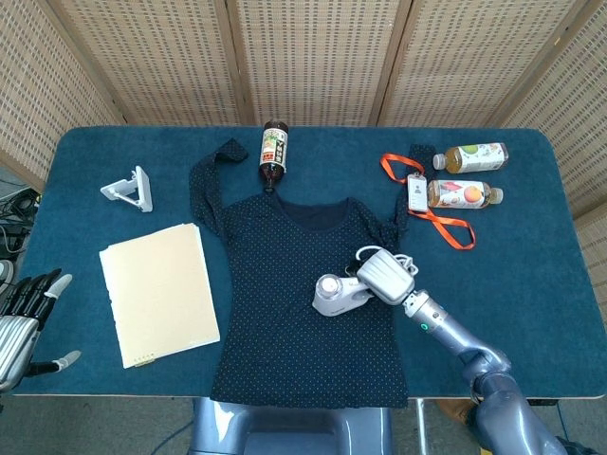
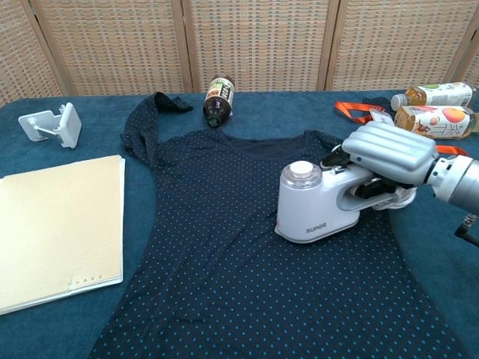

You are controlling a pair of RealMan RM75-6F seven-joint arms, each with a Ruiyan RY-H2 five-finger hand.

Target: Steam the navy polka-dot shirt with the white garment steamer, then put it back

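Chest view: right hand w/ fingers clamped over the steamer handle — steamer sits on the shirt, toward its right side. Shirt's spread flat mid-tabletop, collar toward the far edge. Left hand hangs off the tabletop's near left corner, fingers apart, holding nothing.

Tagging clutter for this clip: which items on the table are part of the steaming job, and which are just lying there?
Job: navy polka-dot shirt; white garment steamer, resting on the shirt; right hand, gripping its handle.

Lying about: dark bottle; two juice bottles; orange lanyard with badge; cream folder; white stand. Left hand idle at the table's edge.
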